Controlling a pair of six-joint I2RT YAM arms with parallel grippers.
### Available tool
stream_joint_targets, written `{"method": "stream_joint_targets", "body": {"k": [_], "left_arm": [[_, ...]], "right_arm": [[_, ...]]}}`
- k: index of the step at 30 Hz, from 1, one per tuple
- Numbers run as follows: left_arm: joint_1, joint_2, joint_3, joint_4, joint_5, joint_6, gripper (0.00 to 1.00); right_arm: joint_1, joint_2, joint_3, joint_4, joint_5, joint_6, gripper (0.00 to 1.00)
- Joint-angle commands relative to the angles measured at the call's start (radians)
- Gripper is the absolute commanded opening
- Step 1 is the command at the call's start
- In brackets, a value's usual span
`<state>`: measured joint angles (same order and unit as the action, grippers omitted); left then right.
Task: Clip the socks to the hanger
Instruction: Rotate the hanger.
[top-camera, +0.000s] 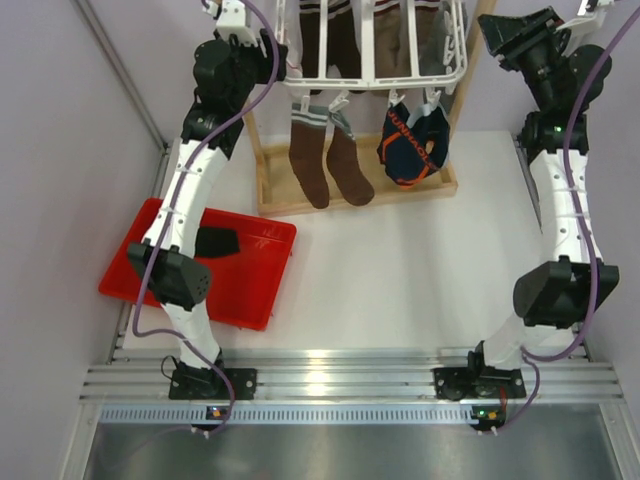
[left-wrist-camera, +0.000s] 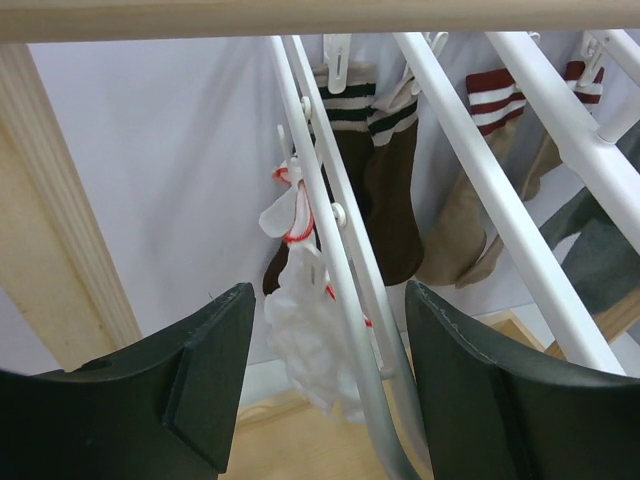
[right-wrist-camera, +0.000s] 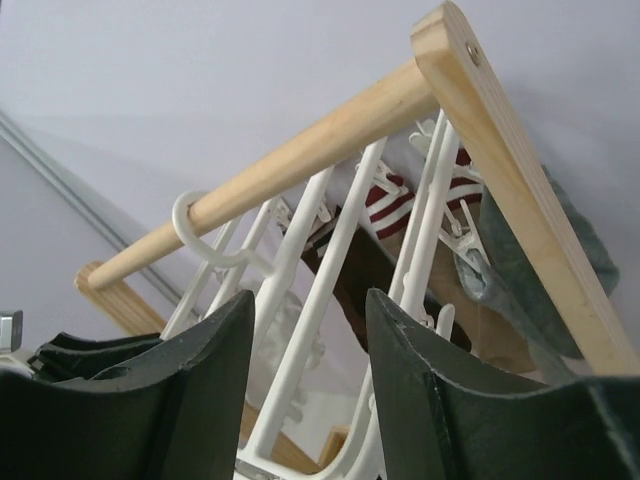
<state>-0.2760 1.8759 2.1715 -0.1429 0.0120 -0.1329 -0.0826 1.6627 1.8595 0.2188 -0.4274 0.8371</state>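
The white hanger (top-camera: 372, 72) hangs from a wooden frame at the back. Two dark brown socks with striped cuffs (top-camera: 328, 165) are clipped to its front edge. One black sock (top-camera: 218, 242) lies in the red tray (top-camera: 255, 285). My left gripper (left-wrist-camera: 330, 350) is open and empty, its jaws on either side of a hanger bar (left-wrist-camera: 345, 270). A white cloth item with red trim and brown socks (left-wrist-camera: 385, 200) hang beyond it. My right gripper (right-wrist-camera: 310, 340) is open and empty, with hanger bars (right-wrist-camera: 310, 320) beyond its jaws.
Navy fabric with orange trim (top-camera: 412, 145) hangs on the hanger's front right. The wooden frame's base (top-camera: 400, 192) sits on the table, and its rod (right-wrist-camera: 300, 150) carries the hanger hook (right-wrist-camera: 196, 240). Tan red-striped socks (left-wrist-camera: 470, 220) and a grey one (left-wrist-camera: 600, 250) hang further in.
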Motion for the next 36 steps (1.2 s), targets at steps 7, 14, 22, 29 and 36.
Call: {"method": "stream_joint_targets", "body": {"k": [7, 14, 22, 29, 36], "left_arm": [[0.009, 0.031, 0.068, 0.048, 0.049, 0.018, 0.66], [0.014, 0.034, 0.071, 0.048, 0.055, 0.026, 0.66], [0.015, 0.035, 0.073, 0.048, 0.062, 0.038, 0.66], [0.017, 0.025, 0.073, 0.055, 0.072, 0.039, 0.67], [0.017, -0.061, 0.022, 0.065, 0.048, 0.03, 0.69]], "right_arm": [[-0.003, 0.14, 0.173, 0.027, -0.036, 0.022, 0.5], [-0.002, 0.196, 0.185, 0.028, -0.048, 0.019, 0.52], [0.024, 0.201, 0.17, 0.062, -0.142, 0.092, 0.51], [0.044, 0.17, 0.124, 0.062, -0.206, 0.14, 0.1], [0.049, 0.082, 0.054, 0.022, -0.174, 0.203, 0.0]]}}
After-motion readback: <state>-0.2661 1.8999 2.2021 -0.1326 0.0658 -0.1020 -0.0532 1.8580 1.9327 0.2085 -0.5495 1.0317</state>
